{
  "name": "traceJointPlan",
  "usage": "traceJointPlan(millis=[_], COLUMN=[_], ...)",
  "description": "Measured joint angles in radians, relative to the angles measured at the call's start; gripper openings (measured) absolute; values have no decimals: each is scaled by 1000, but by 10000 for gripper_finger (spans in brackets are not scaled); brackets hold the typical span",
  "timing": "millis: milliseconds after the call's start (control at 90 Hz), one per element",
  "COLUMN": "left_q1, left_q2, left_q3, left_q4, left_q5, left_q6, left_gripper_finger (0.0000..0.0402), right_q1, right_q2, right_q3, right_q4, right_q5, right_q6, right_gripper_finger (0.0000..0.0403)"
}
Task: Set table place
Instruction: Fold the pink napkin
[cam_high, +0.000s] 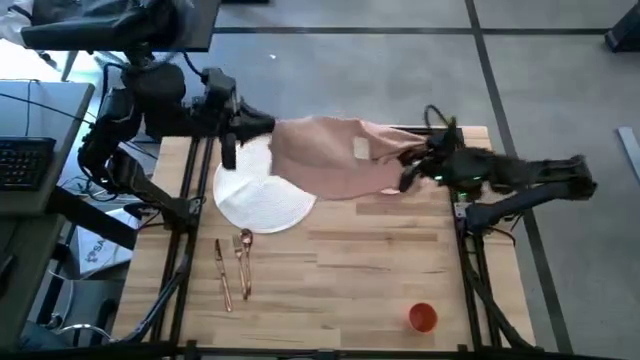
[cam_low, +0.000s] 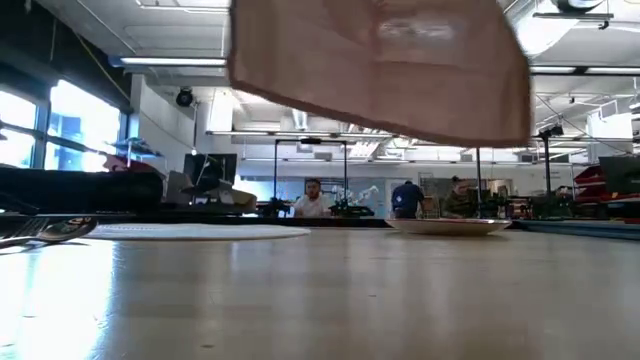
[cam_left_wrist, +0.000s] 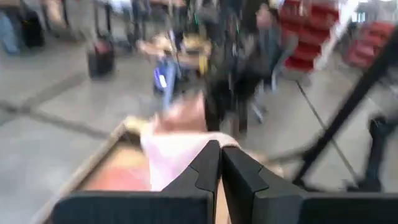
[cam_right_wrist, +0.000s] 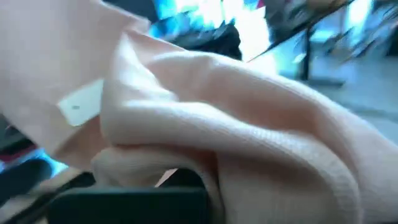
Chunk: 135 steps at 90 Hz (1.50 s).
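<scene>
Both end effectors, left and right, pinch the pale pink cloth napkin aloft between them; next, lay it flat beside the large white round placemat.

Both grippers raised; clamped
</scene>
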Motion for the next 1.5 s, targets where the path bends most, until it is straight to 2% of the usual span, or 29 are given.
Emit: traceJointPlan(millis=[122, 211, 333, 456, 567, 667, 767, 922, 1056, 1200, 1356, 1500], left_q1=[-43, -88, -160, -207, -230, -267, -304, -357, -377, -387, -387, -386], left_q2=[5, 4, 2, -23, -78, -162, -254, -379, -446, -495, -539, -595], left_q3=[-126, -277, -496, -688, -851, -987, -1110, -1303, -1449, -1528, -1529, -1529], left_q4=[-176, -171, 2, 201, 367, 469, 470, 481, 484, 486, 485, 471], left_q5=[-15, -13, 66, 141, 153, 100, 13, -115, -168, -176, -185, -243], left_q6=[-121, -227, -385, -542, -677, -782, -881, -1038, -1154, -1206, -1178, -1170], left_gripper_finger=[0, 0, 0, 0, 0, 0, 0, 0, 0, 0, 0, 0], right_q1=[-13, -23, -67, -195, -330, -414, -464, -475, -475, -506, -549, -526], right_q2=[78, 149, 251, 368, 517, 658, 796, 972, 1072, 1093, 1045, 968], right_q3=[172, 245, 331, 394, 403, 402, 403, 403, 403, 402, 402, 405], right_q4=[-282, -400, -463, -481, -463, -385, -245, 28, 180, 193, 193, 132], right_q5=[-234, -408, -579, -687, -799, -819, -858, -875, -868, -871, -865, -863], right_q6=[112, 152, 163, 106, 32, -49, -102, -76, -41, 68, 34, 21], right_gripper_finger=[0, 0, 0, 0, 0, 0, 0, 0, 4, 43, 117, 171])
